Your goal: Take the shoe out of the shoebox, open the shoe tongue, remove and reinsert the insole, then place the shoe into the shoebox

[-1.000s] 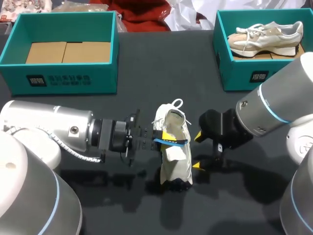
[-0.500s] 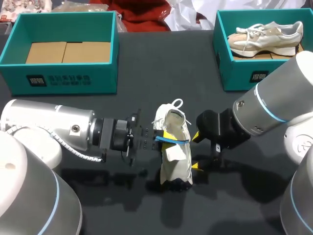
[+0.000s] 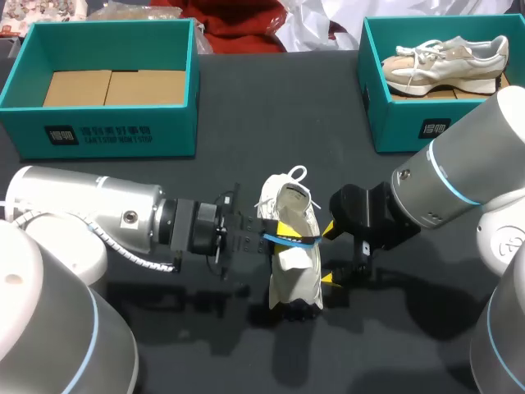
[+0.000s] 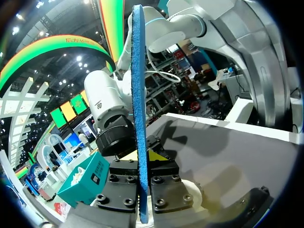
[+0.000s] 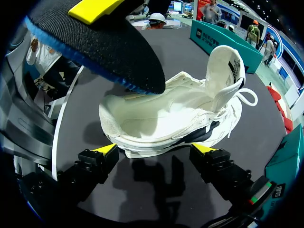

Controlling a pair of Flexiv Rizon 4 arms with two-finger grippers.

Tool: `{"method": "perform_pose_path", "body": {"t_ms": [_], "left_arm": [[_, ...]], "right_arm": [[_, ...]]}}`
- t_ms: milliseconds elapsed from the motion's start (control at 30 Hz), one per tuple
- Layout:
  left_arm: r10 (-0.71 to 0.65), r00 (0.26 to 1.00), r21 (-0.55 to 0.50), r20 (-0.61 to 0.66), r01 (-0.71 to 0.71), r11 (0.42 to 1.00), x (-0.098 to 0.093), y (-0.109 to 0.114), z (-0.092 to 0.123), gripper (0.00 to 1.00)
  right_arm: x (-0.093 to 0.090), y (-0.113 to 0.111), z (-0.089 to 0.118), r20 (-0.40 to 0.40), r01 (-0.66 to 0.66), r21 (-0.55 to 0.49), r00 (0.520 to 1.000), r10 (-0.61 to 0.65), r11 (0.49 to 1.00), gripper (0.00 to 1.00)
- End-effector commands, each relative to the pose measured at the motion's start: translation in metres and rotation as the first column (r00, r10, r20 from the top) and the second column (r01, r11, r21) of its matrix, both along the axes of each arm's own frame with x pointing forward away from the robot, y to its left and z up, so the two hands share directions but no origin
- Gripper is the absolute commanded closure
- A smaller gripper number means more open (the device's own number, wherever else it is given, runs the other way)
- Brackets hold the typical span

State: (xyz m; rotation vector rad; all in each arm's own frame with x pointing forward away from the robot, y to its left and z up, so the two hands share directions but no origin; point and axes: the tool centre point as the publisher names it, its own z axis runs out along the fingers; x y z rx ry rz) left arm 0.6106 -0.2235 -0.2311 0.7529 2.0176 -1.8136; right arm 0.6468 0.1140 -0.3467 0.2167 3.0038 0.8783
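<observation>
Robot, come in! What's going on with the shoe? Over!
Left gripper shut on the insole, held just above the white shoe. Right gripper open, close beside the shoe. Nothing blocking the shoe's opening.

White shoe [image 5: 166, 118] just ahead of right hand [image 5: 156, 148], fingers spread, dark insole [image 5: 104, 45] above it

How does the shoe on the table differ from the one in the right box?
The table shoe stands on the table; the boxed shoe sits inside the right box. The table shoe's tongue is pulled up and its insole is out, held above it; the boxed shoe looks laced closed. The table shoe is white with dark sole patches; the boxed shoe has beige panels. Both are low lace-up sneakers.
</observation>
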Motion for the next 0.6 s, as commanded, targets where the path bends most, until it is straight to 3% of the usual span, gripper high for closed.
{"method": "perform_pose_path", "body": {"t_ms": [33,600], "left_arm": [[-0.009,1.0,-0.01,0.008,0.009,1.0,0.007,-0.014,-0.01,1.0],[-0.025,1.0,-0.036,-0.004,0.025,0.999,0.004,-0.026,-0.024,1.0]], "right_arm": [[-0.002,0.0,-0.001,0.003,0.001,0.0,1.0,-0.001,1.0,0.0],[-0.002,0.0,-0.001,0.003,0.001,0.0,1.0,-0.001,1.0,0.0]]}}
